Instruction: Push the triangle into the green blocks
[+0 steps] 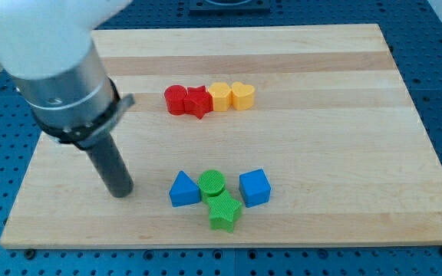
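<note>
A blue triangle point(183, 189) lies near the view's bottom centre, touching the left side of a green cylinder point(212, 183). A green star point(224, 211) sits just below the cylinder, touching it. A blue cube point(255, 188) stands to the right of the green blocks. My tip point(120, 191) rests on the board to the left of the triangle, a short gap away from it, at about the same height in the view.
Near the view's top centre a row runs left to right: red cylinder point(176, 100), red star point(198, 102), yellow block point(219, 96), yellow heart point(242, 95). The wooden board point(344, 153) ends in blue perforated table on all sides.
</note>
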Tool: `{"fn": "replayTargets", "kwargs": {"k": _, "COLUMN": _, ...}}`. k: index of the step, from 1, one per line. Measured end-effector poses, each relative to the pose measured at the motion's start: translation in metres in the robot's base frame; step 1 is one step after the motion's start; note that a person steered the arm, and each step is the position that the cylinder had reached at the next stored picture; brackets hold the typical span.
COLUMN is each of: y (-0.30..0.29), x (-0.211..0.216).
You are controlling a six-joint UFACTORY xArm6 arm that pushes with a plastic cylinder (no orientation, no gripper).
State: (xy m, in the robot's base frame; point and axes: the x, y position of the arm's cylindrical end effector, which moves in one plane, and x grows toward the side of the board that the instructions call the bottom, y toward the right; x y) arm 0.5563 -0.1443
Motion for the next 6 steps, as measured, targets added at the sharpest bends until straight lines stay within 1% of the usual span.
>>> {"fn": "replayTargets", "kwargs": {"k": 1, "y": 0.019, "x": 0.001}}
{"fn": "replayTargets", "kwargs": {"k": 2, "y": 0.062, "x": 0.001}}
{"fn": "replayTargets", "kwargs": {"k": 3, "y": 0.085, "x": 0.001}}
{"fn": "replayTargets", "kwargs": {"k": 4, "y": 0.085, "x": 0.001}}
{"fn": "replayTargets", "kwargs": {"k": 5, "y": 0.076, "x": -0.013}}
{"fn": "replayTargets", "kwargs": {"k": 6, "y": 0.082, "x": -0.045}}
